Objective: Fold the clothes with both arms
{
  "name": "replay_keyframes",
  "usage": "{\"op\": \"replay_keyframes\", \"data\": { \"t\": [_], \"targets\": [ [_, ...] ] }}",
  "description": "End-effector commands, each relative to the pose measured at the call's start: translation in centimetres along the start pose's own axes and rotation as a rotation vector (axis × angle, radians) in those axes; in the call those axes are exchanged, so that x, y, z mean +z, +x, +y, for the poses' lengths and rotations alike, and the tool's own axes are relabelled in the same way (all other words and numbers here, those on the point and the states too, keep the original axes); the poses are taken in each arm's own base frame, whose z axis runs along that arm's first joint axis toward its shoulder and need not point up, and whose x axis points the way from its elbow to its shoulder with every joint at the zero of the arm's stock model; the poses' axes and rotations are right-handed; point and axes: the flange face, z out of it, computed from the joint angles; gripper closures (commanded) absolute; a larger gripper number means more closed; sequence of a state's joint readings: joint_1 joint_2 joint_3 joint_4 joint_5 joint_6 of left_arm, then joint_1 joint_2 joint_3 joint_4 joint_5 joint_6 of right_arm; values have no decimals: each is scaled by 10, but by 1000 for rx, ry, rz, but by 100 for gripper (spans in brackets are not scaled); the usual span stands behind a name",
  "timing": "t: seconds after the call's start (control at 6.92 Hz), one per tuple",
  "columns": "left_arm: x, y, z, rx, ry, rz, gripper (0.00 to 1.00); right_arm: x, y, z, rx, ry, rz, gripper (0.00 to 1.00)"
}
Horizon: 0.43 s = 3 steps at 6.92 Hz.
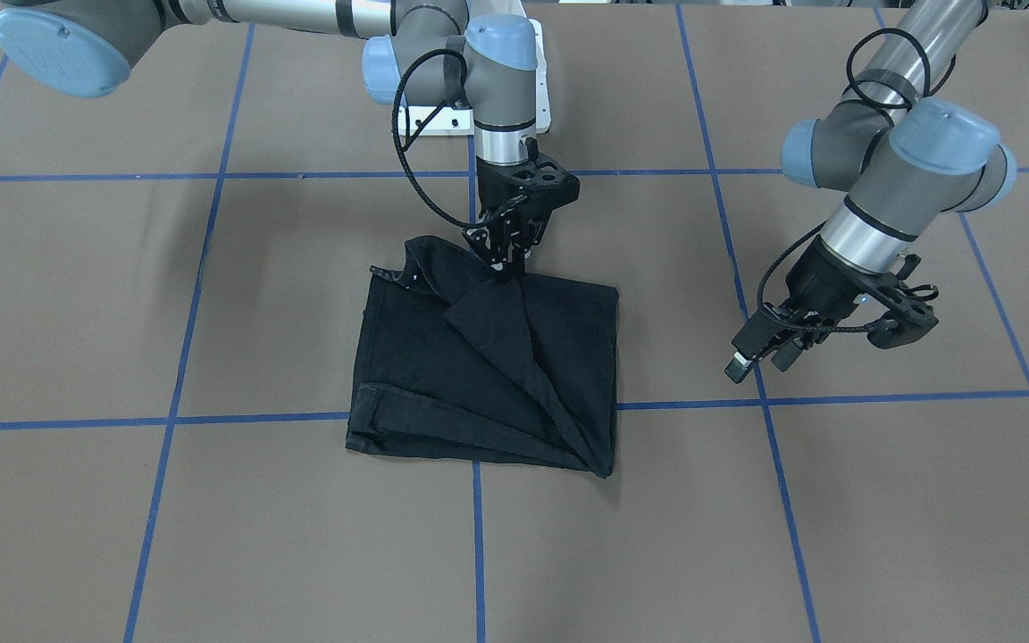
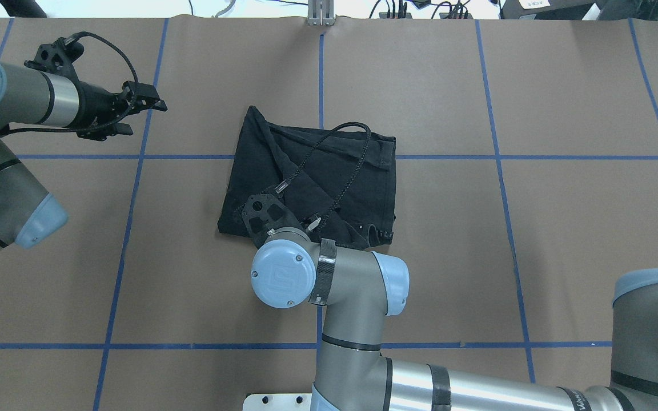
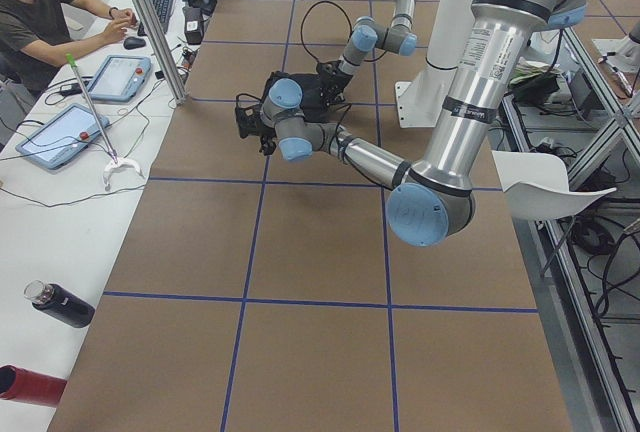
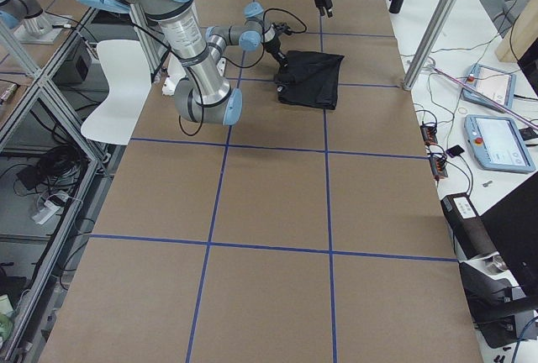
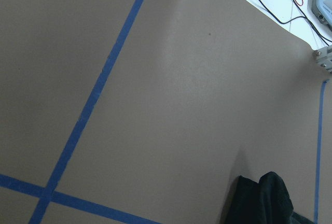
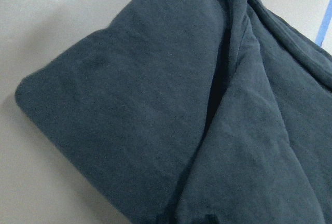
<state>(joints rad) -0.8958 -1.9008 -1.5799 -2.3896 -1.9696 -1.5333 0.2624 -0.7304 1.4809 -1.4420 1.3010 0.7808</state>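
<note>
Where right pincer (image 1: 507, 263) meets T-shirt (image 1: 497, 375), edge seemingly not yet pinched.

Right arm (image 2: 354, 291) blocks the T-shirt (image 1: 497, 375) from the robot side; elsewhere apparently open.

Matt black cloth T-shirt (image 1: 488, 366), matt brown paper table cover (image 1: 836, 536), brushed metal arms (image 1: 867, 223)

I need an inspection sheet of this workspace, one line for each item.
Surface: brown table with a blue tape grid.
Job's things: black T-shirt partly folded, one flap lying diagonally; print not visible.
Clutter: nothing seen.
Grippers: right gripper closing on the T-shirt's raised fold; left gripper open, off to the side.
Cables: black cable loops from the right wrist above the T-shirt.
Surroundings: person seated at a side bench; white chair.
</note>
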Motion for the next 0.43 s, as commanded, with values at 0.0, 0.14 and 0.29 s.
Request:
{"op": "replay_keyframes", "data": {
  "t": [0.0,0.14,0.29],
  "targets": [
    [-1,2,0,0,0,2,0,-2,1,0,1,2,-4,100],
    [-3,3,-2,-2,3,2,0,-6,1,-2,4,7,-9,100],
    [-6,5,-4,-3,-4,6,0,-14,3,-6,10,16,-22,100]
  ]
}}
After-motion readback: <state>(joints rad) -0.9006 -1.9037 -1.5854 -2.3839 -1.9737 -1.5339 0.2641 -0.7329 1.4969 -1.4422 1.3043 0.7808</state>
